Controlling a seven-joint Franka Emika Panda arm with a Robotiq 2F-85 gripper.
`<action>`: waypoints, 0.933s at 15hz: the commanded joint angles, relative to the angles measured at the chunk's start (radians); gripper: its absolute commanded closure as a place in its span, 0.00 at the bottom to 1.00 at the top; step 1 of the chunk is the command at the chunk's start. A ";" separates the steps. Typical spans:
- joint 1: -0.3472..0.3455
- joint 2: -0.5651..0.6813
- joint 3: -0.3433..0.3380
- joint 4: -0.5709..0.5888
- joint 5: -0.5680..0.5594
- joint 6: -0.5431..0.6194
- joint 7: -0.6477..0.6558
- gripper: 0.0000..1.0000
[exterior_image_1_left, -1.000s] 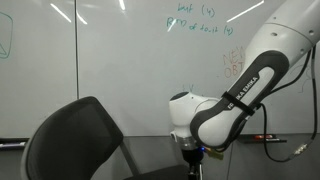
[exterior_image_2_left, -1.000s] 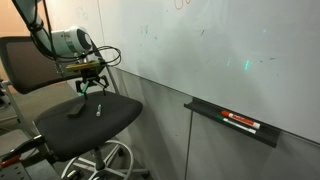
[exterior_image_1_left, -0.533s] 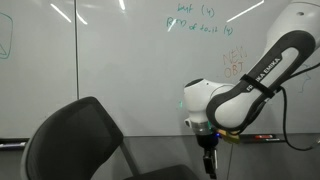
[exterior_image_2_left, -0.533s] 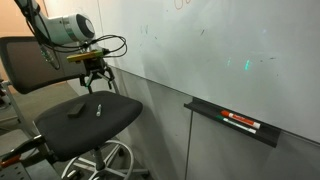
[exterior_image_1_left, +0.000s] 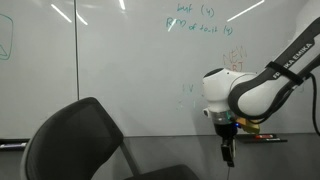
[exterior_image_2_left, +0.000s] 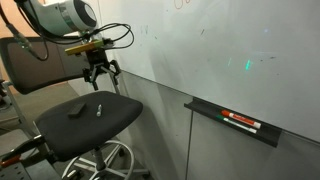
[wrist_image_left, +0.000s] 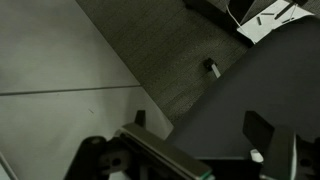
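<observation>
My black two-finger gripper hangs spread wide and empty over the back edge of the black fabric chair seat. Two small things lie near the seat's middle, one short grey stick and one dark lump, both well below me.

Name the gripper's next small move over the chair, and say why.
Probably ease the gripper further away from the small pale object on the chair seat. The jaws stand open and empty, and the gripper hangs above the seat beside the whiteboard, touching nothing.
</observation>
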 joint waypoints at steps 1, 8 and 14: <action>-0.023 -0.122 0.004 -0.107 -0.034 0.019 0.064 0.00; -0.045 -0.143 0.020 -0.125 -0.028 -0.002 0.077 0.00; -0.046 -0.136 0.023 -0.121 -0.035 0.009 0.076 0.00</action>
